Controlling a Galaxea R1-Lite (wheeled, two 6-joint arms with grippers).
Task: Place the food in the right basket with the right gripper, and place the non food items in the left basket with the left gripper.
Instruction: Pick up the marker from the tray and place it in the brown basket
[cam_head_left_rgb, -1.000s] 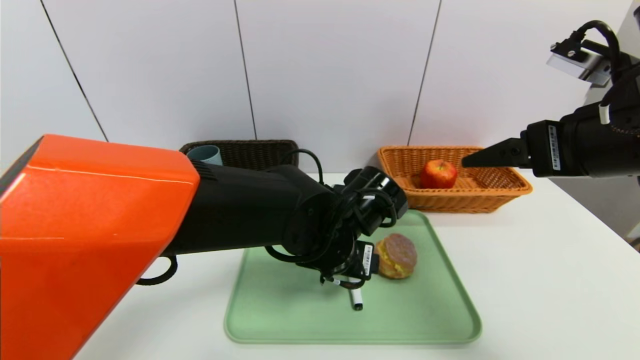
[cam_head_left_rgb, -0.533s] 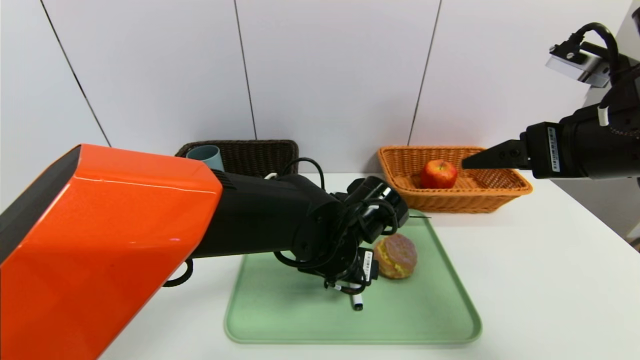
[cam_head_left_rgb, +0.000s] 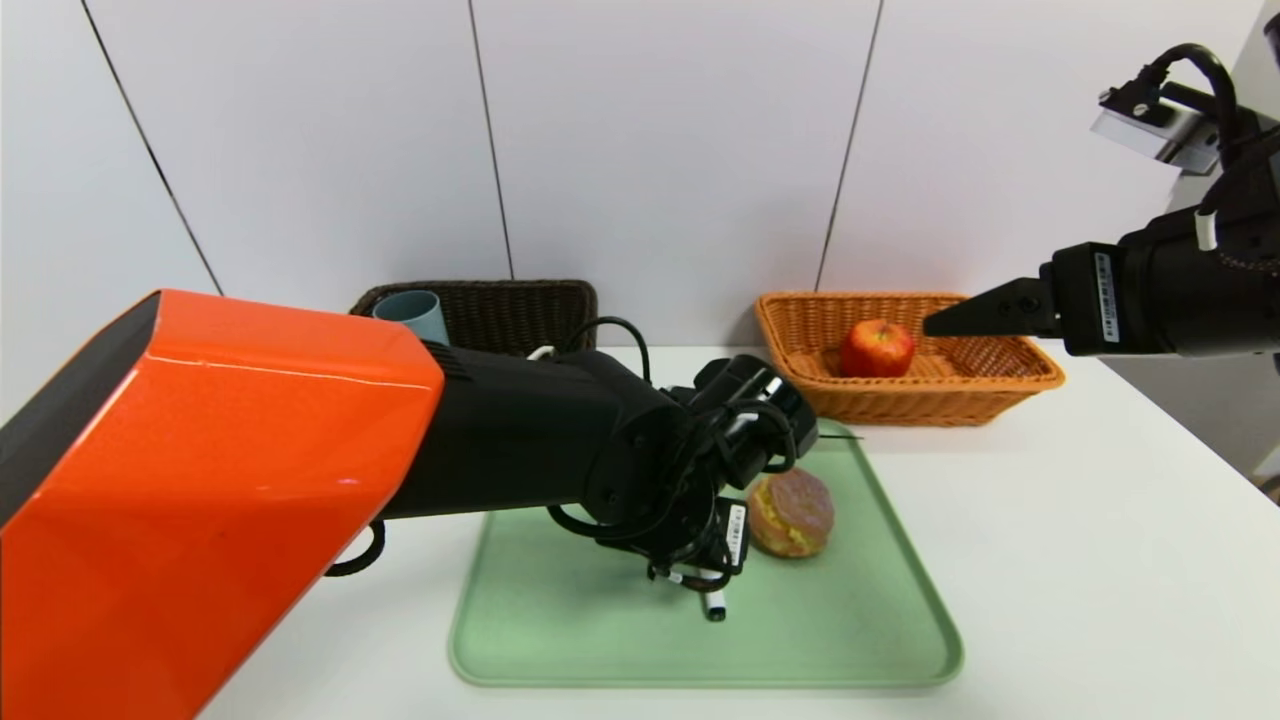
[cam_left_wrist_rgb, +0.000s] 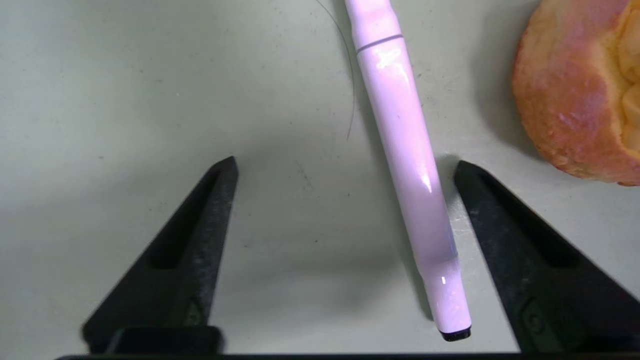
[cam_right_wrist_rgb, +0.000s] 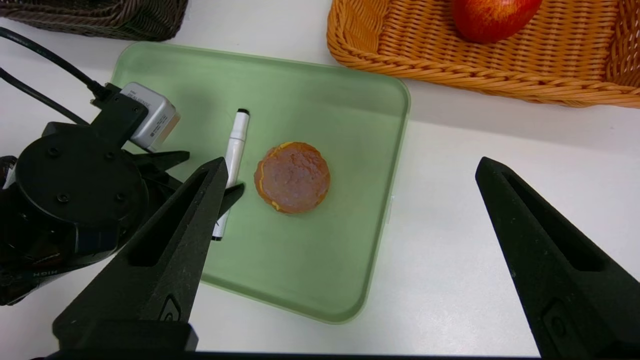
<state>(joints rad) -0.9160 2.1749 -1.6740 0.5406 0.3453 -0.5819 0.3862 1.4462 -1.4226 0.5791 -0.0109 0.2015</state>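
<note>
left gripper (cam_left_wrist_rgb: 345, 167) fingers (cam_left_wrist_rgb: 200, 225) spread astride pen (cam_left_wrist_rgb: 405, 165), not yet gripping, right gripper (cam_right_wrist_rgb: 350, 170) fingers wide apart, empty

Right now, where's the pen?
The pen lies flat on the green tray, beside the bun, between the open fingers of the left gripper.

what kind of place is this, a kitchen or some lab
Most likely a lab or test bench, not a kitchen: a bare white table against plain white wall panels, with a green tray and two wicker baskets, dark brown and orange, laid out for sorting.
</note>
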